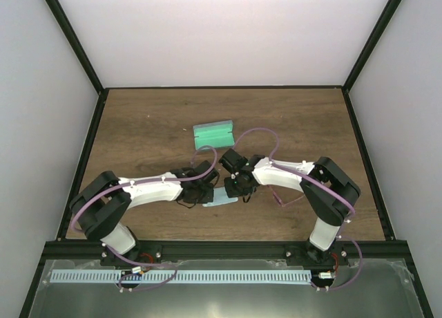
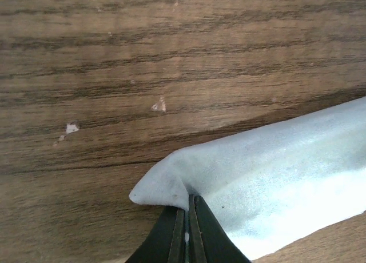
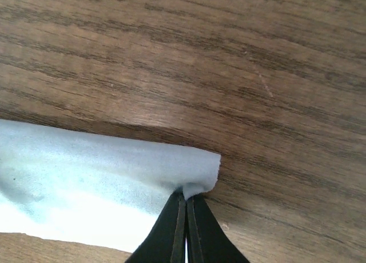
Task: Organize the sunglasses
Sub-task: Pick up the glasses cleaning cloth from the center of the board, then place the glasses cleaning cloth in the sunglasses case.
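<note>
At the near-centre of the wooden table (image 1: 152,131), a small light-blue cloth (image 1: 222,200) is lying, and both grippers are meeting at it. The left gripper (image 1: 205,193) is sitting at the cloth's left end and the right gripper (image 1: 238,189) at its right end.

1. Left gripper: the left wrist view is showing its fingers (image 2: 167,235) pressing together with no gap, clamping a folded corner of the cloth. The fabric is rising into a soft ridge above the fingertips and spreading away to the right.
2. Right gripper: the right wrist view is showing its fingers (image 3: 203,231) likewise pressing together, pinching the opposite corner of the cloth. The fabric is bunching slightly at the pinch and spreading away to the left.
3. Sunglasses (image 1: 283,204): a thin pink-purple, wire-like outline is lying on the table to the right of the cloth, apart from it. It is passing partly beneath the right arm (image 1: 290,178), so its full shape is not readable. It is lying beside and behind the right gripper, clear of its fingertips, and well apart from the left gripper. Neither gripper is touching it.
4. Case (image 1: 214,133): it is lying open beyond the cloth, towards the far edge, its green interior facing up.
</note>
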You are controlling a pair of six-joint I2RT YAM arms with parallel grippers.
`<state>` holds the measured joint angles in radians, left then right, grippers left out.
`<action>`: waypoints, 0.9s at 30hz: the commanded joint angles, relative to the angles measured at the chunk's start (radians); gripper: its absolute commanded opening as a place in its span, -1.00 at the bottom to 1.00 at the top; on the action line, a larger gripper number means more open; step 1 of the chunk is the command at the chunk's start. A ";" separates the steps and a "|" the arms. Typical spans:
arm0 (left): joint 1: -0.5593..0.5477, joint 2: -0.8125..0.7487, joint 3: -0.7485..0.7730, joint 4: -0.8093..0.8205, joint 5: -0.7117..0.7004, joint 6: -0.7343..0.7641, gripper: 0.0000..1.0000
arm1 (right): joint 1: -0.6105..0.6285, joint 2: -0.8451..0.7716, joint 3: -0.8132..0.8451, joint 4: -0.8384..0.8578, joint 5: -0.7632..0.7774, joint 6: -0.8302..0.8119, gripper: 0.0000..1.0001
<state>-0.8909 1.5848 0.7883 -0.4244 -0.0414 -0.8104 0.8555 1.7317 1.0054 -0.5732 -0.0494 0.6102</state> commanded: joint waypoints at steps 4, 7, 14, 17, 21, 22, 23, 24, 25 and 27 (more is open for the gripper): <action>0.014 0.070 0.139 -0.191 -0.059 0.069 -0.92 | -0.003 -0.036 0.146 -0.075 0.054 -0.027 -0.99; 0.042 0.094 0.199 -0.217 -0.088 0.106 -0.92 | -0.027 -0.018 0.196 -0.088 0.055 -0.043 -0.99; 0.171 0.152 0.339 -0.260 -0.097 0.241 -0.92 | -0.092 0.074 0.355 -0.106 0.046 -0.094 -0.99; 0.227 0.205 0.421 -0.282 -0.092 0.297 -0.92 | -0.115 0.134 0.445 -0.122 0.049 -0.110 -0.99; 0.288 0.285 0.547 -0.314 -0.078 0.368 -0.92 | -0.147 0.207 0.551 -0.133 0.048 -0.132 -0.99; 0.300 0.307 0.591 -0.325 -0.072 0.388 -0.92 | -0.157 0.232 0.577 -0.138 0.045 -0.136 -0.99; 0.312 0.326 0.627 -0.339 -0.071 0.407 -0.92 | -0.166 0.253 0.603 -0.143 0.041 -0.140 -0.99; 0.321 0.345 0.660 -0.350 -0.071 0.429 -0.92 | -0.177 0.273 0.627 -0.148 0.038 -0.144 -0.99; 0.333 0.363 0.690 -0.357 -0.066 0.443 -0.92 | -0.187 0.292 0.653 -0.151 0.037 -0.148 -0.99; 0.355 0.400 0.751 -0.373 -0.058 0.466 -0.92 | -0.208 0.327 0.708 -0.162 0.032 -0.156 -0.98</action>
<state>-0.5682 1.9327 1.4311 -0.7456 -0.1146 -0.4389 0.6800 2.0033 1.6073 -0.6918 -0.0177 0.4862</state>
